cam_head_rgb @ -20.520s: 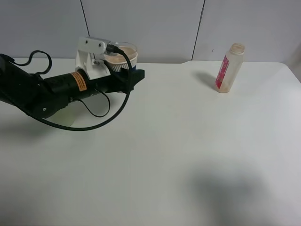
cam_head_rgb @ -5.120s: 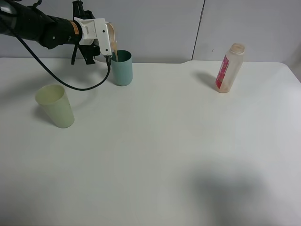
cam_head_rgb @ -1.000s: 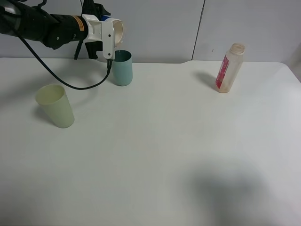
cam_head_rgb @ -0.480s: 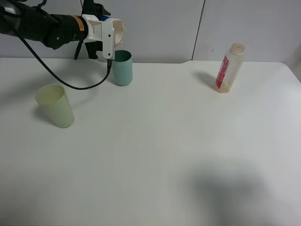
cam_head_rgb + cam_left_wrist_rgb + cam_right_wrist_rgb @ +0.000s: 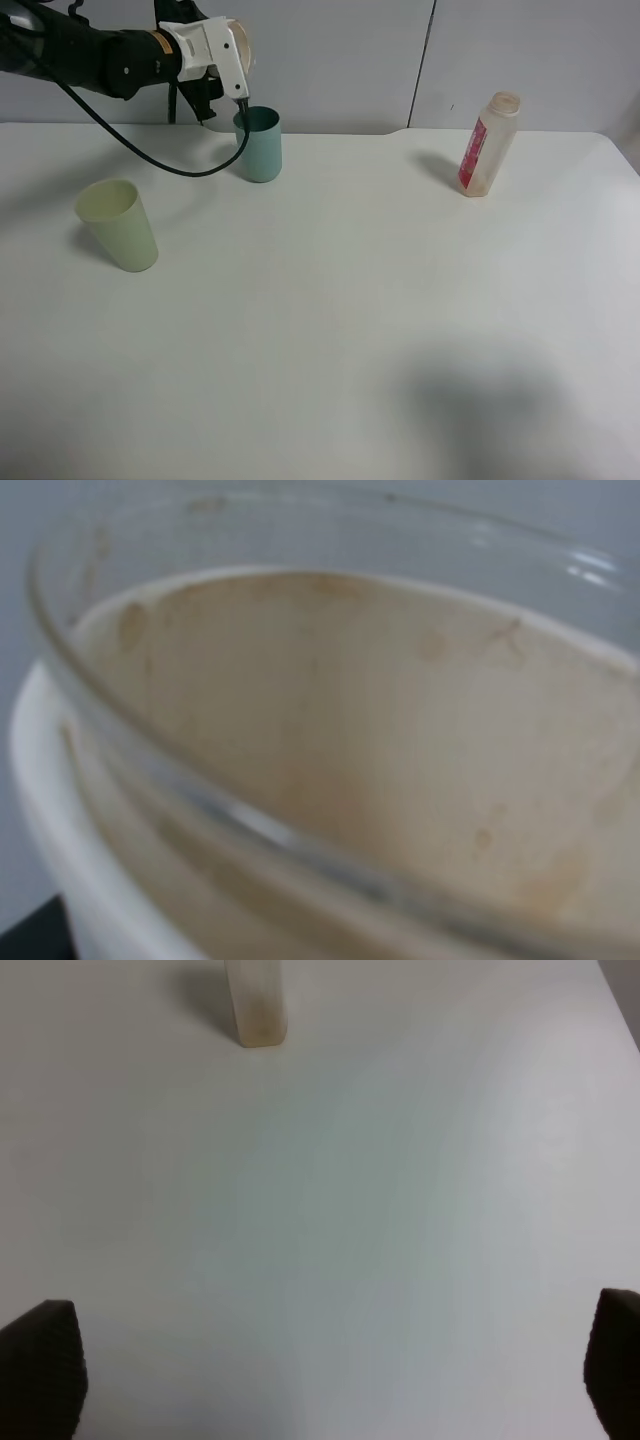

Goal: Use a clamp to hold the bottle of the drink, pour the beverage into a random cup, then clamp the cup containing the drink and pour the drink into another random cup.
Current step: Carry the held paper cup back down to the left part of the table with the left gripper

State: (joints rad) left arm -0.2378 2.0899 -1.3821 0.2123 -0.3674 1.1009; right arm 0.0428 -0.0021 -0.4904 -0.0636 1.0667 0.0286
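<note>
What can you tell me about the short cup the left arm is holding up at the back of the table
The short cup is held in the air by the left gripper, tipped on its side above the teal tumbler and apart from it. Its mouth faces the right of the high view. Close up, it has a thick white rim, a clear plastic lip, and a beige inside with brownish smears. No liquid is seen running out.
</note>
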